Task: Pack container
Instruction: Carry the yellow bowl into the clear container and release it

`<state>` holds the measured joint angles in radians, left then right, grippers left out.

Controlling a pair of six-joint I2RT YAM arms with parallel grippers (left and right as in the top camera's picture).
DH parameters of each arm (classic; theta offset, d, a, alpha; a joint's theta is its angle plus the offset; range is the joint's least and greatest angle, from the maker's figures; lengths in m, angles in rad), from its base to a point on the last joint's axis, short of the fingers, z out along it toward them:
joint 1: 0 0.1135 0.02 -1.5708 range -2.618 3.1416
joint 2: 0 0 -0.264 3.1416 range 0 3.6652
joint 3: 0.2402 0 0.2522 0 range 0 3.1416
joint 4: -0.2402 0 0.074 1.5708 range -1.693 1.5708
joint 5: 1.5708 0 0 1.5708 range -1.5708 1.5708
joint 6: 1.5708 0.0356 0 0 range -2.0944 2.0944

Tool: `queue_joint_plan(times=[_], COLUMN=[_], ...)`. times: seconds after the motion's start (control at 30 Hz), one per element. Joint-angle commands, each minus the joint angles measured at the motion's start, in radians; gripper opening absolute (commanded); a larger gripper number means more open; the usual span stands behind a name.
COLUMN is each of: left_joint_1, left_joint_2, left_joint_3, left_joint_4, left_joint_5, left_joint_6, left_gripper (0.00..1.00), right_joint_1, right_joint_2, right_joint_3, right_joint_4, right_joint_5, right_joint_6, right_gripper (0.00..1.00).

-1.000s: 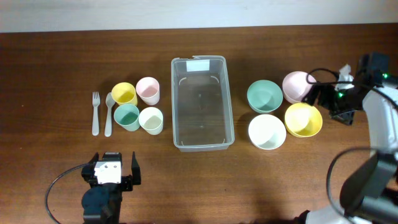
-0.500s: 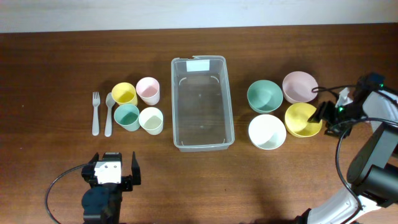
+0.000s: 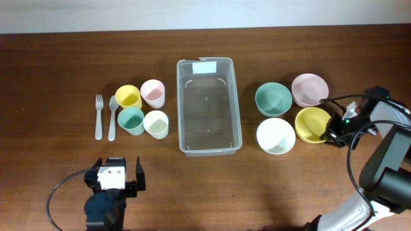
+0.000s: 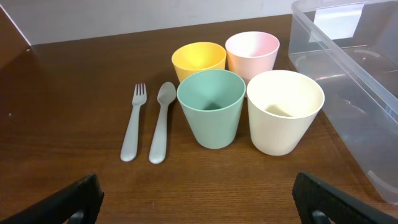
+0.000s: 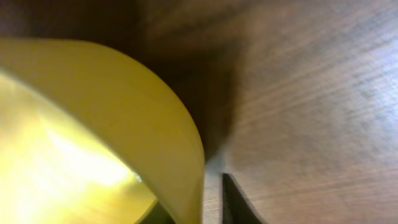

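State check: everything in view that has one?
container: open-topped, empty
yellow cup: upright, empty
pink cup: upright, empty
green cup: upright, empty
cream cup: upright, empty
green bowl: upright, empty
pink bowl: upright, empty
white bowl: upright, empty
yellow bowl: upright, empty
fork: flat
spoon: flat
left tool: open, empty
right tool: at yellow bowl's rim, opening unclear

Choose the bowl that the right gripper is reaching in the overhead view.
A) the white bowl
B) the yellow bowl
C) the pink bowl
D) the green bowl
B: the right gripper is at the right edge of the yellow bowl, and the right wrist view is filled by a yellow rim close up.
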<state>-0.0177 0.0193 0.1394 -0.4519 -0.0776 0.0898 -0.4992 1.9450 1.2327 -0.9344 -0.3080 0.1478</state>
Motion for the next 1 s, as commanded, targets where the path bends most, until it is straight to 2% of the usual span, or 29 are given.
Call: queue_joint_plan(times=[0.0,0.03,0.17,0.33,0.43,0.53,0.63,0.77,0.87,0.97], left_joint_1=[-0.001,-0.001,-0.001,-0.001,-0.001,-0.001,-0.001,-0.001,-0.001,-0.001], left_joint_2=[-0.008,-0.008,-0.008,-0.008,-0.008,-0.008,-0.008,-0.008,-0.008,-0.008], left_joint_3=[-0.008,-0.008,-0.008,-0.008,-0.008,-0.008,-0.008,-0.008,-0.008,-0.008], left_joint_4=[0.003,0.003,0.003,0.003,0.003,0.003,0.003,0.003,0.003,0.003], left_joint_5=[0.011,0.011,0.011,0.011,0.011,0.011,0.011,0.011,0.011,0.011], left_joint_6=[0.016,0.016,0.016,0.016,0.016,0.016,0.016,0.016,0.016,0.016], left_gripper=[1.0,1.0,1.0,1.0,1.0,1.0,1.0,1.0,1.0,1.0], right_joint_1=[-0.045,-0.055,-0.068,-0.032,0.081,0.278,0.556,0.761,0.811,0.816], right_joint_2=[-0.057,-0.084,-0.243,-0.48,-0.602,-0.623,-0.565,-0.368,-0.201,0.038], right_joint_3=[-0.006,-0.006,-0.003,0.013,0.038,0.069,0.084,0.186,0.299,0.505], right_joint_4=[-0.031,-0.043,-0.078,-0.091,-0.089,-0.023,0.232,0.31,0.307,0.271], right_joint_5=[0.004,0.003,-0.001,-0.101,-0.292,-0.312,-0.208,-0.018,0.027,0.028], right_joint_6=[0.019,0.02,0.047,0.072,0.078,0.161,0.275,0.281,0.28,0.28], right_gripper=[0.09,0.04,0.04,0.04,0.04,0.04,0.04,0.04,0.04,0.04])
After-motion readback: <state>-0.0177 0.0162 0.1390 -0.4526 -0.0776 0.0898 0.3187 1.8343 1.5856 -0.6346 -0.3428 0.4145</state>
